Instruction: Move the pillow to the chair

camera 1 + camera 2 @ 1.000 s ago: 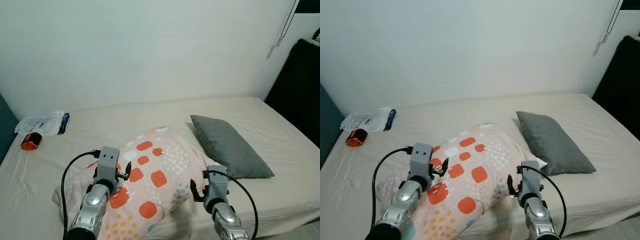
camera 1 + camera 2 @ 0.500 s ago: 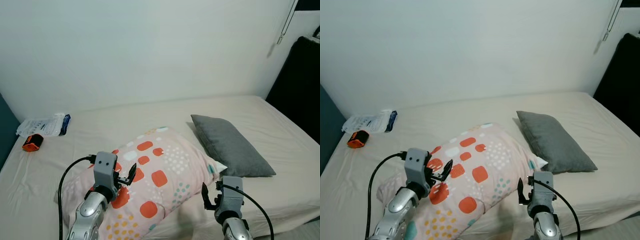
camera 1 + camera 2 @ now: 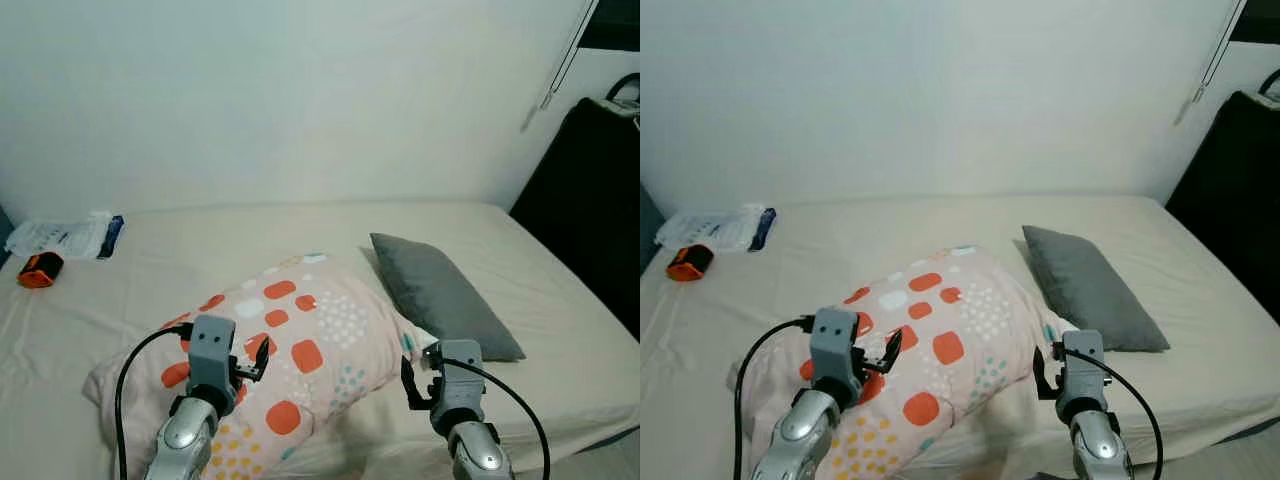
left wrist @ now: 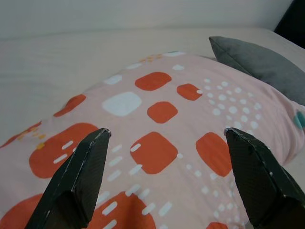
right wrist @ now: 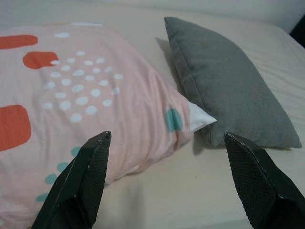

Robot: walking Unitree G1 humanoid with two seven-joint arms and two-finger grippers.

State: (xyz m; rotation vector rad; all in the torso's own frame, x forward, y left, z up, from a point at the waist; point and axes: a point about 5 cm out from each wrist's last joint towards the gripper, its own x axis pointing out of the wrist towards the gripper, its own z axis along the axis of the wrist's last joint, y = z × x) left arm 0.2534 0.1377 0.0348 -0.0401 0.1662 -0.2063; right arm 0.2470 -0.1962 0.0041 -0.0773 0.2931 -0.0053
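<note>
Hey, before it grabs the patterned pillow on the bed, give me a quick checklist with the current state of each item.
1. Left gripper open, fingers spread over the patterned pillow: ok.
2. Right gripper open, aimed at the pillow's corner: ok.
3. Either gripper touching the pillow: cannot tell.
4. Grey pillow rests against the patterned one, could get dragged: not ok.
5. Orange object and white packet lie well away on the bed: ok.
6. Chair location: cannot tell.

Grey pillow [image 3: 440, 294] crowds patterned pillow [image 3: 290, 350] (right side).
</note>
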